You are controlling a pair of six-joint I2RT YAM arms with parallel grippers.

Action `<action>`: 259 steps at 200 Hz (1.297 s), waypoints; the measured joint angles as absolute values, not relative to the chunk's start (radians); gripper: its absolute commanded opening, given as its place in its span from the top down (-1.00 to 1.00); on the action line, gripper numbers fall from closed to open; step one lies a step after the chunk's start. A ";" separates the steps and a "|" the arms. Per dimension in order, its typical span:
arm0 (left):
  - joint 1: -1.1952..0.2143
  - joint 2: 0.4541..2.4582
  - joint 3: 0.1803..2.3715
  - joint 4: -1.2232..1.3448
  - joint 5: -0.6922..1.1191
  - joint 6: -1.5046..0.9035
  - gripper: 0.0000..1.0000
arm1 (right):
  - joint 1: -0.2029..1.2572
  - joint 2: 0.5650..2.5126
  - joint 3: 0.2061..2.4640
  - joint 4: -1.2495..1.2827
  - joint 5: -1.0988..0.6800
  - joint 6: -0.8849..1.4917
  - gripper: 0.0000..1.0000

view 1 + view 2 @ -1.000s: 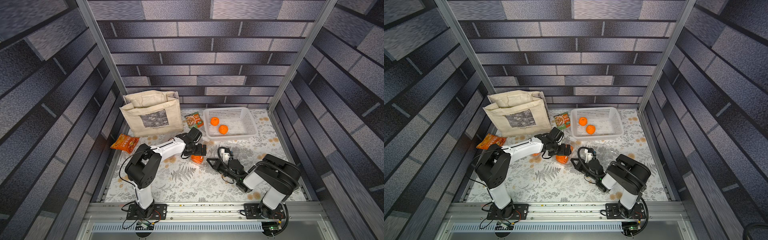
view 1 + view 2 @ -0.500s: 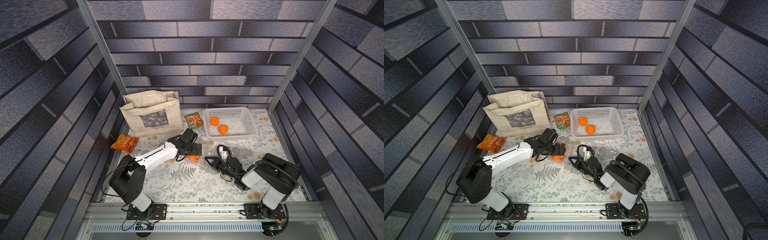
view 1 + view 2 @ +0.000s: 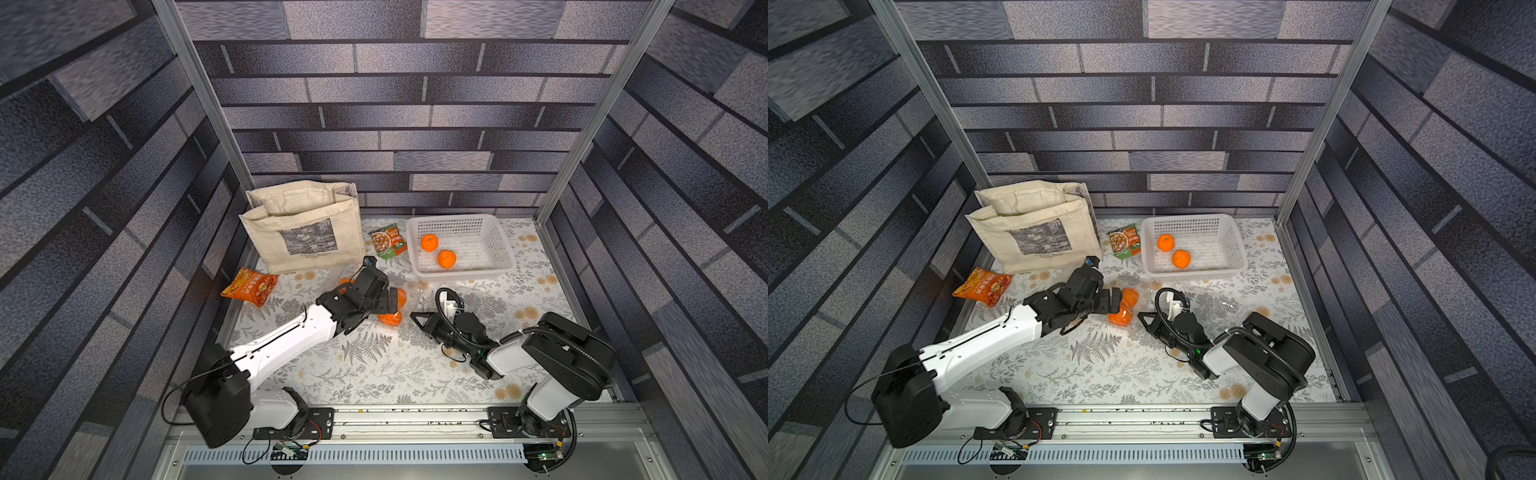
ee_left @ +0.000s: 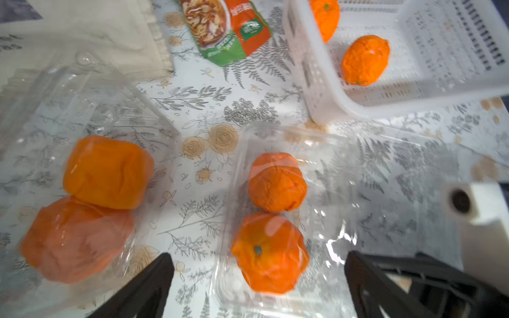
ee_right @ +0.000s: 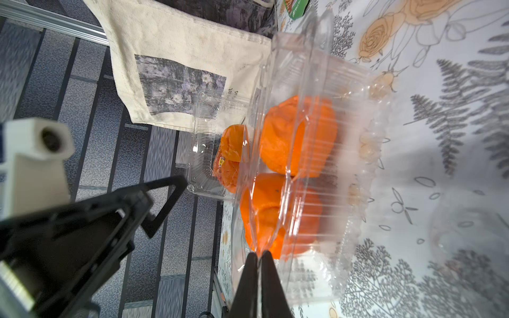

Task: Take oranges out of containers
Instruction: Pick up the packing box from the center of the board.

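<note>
Mid-frame in both top views, the right gripper pinches shut on the flimsy rim of a clear thin plastic clamshell box holding two small lumpy orange mandarins; the left gripper hangs wide open above. The fruit looks light and soft: grip gently around its middle. Farther, upper right, a white perforated basket holds two more.

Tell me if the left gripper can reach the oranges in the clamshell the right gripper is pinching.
Likely not yet. The left gripper is open just above those oranges, but the clamshell lid, pinched by the right gripper, still seems to cover them.
</note>
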State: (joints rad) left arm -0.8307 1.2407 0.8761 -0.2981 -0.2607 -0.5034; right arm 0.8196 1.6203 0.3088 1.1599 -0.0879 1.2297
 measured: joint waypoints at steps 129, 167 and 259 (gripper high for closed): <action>-1.467 1.166 0.520 0.086 -0.902 -0.224 -0.48 | 0.783 1.546 0.376 1.006 -0.149 1.272 1.00; -1.434 1.173 0.500 0.087 -0.902 -0.224 -0.53 | 0.770 1.422 0.412 0.897 -0.157 1.272 1.00; -1.240 1.232 0.546 0.286 -0.671 -0.326 0.00 | 0.764 1.322 0.416 0.889 -0.080 1.305 1.00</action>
State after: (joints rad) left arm -1.2404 1.2316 0.5457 0.2863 -0.6708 -0.3260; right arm 0.7639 1.3220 0.4160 0.8890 -0.0803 1.3048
